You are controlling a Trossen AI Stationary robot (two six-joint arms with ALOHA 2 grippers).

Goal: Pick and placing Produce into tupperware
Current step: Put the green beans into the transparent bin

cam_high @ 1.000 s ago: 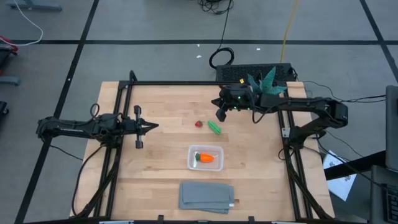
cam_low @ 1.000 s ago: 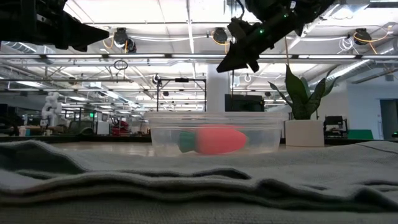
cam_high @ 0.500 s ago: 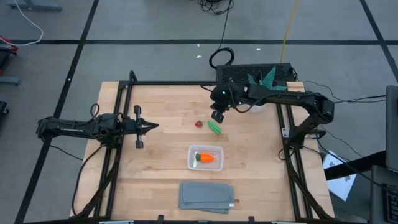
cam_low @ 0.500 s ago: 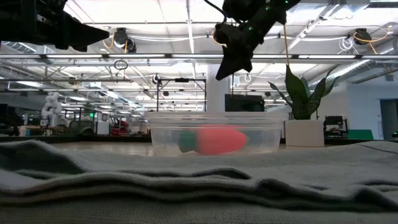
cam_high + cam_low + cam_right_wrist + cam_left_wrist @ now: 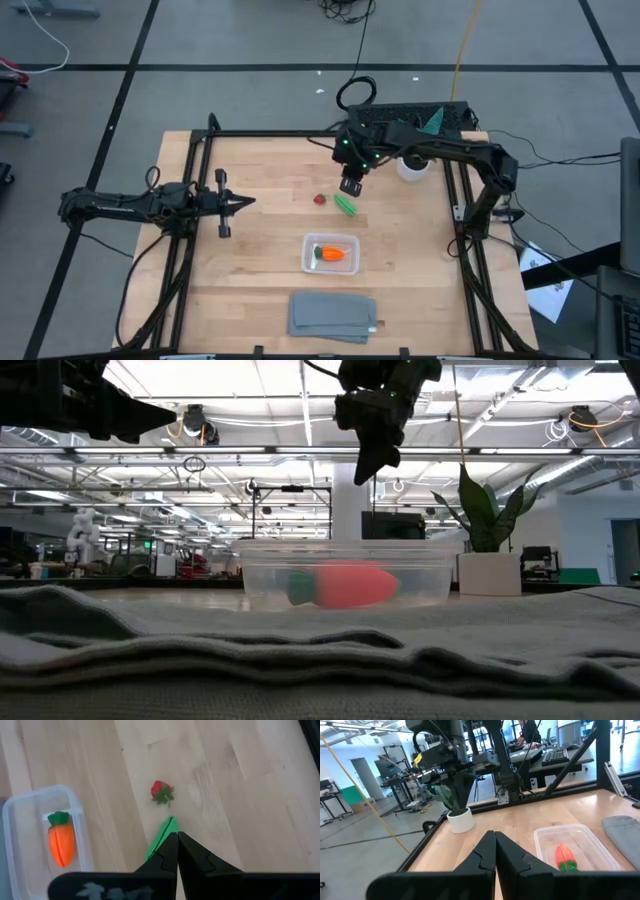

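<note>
The clear tupperware (image 5: 331, 253) sits on the table's near middle and holds the orange carrot (image 5: 330, 254), which lies flat inside; both also show in the right wrist view, tupperware (image 5: 30, 805) and carrot (image 5: 61, 840). The elongated green piece (image 5: 345, 205) and the small red piece (image 5: 319, 199) lie on the wood beyond it. My right gripper (image 5: 350, 185) hangs shut above the green piece (image 5: 160, 837), well off the table and pointing down (image 5: 370, 465). The red piece (image 5: 161, 792) lies just past it. My left gripper (image 5: 235, 203) waits shut at the table's left.
A folded grey cloth (image 5: 333, 315) lies at the near edge and fills the low view's foreground. A potted plant in a white pot (image 5: 413, 165) stands at the far right, behind my right arm. A black frame (image 5: 300, 134) borders the table.
My right gripper has tipped from a slant to pointing more steeply down, ending over the green piece. It stays shut. The produce, the tupperware and my left arm have kept still.
</note>
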